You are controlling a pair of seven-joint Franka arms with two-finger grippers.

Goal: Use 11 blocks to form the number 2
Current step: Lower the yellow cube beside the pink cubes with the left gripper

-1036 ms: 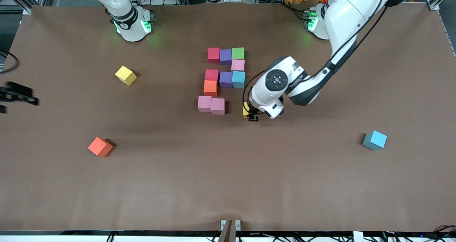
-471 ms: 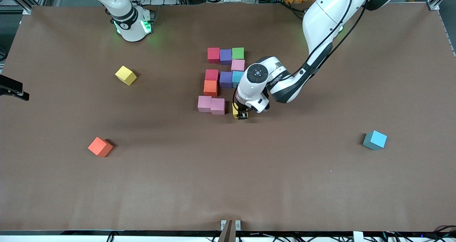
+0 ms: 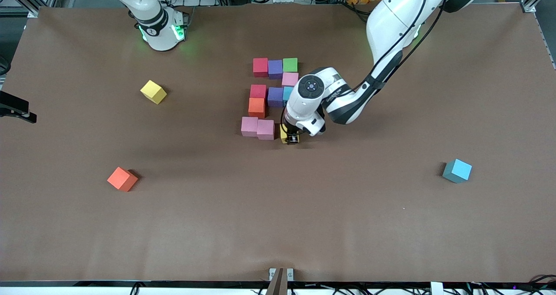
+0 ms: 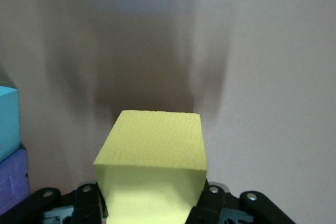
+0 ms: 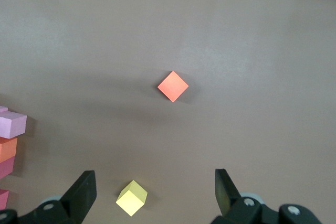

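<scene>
Jaws: my left gripper (image 3: 292,139) clamps a yellow block (image 4: 152,166); right gripper (image 5: 155,195) gapes.
Left arm reaches down beside the pink blocks (image 3: 257,127).

The left arm reaches from its base down and across toward the middle of the table, its white wrist bent so that the left end effector (image 3: 292,139) points straight down, low over the table. Its two black fingers (image 4: 212,201) are closed on a yellow foam cube (image 4: 153,165). The right arm waits, its right end effector (image 5: 155,192) high over the table with fingers (image 5: 84,192) spread wide and holding nothing.
</scene>
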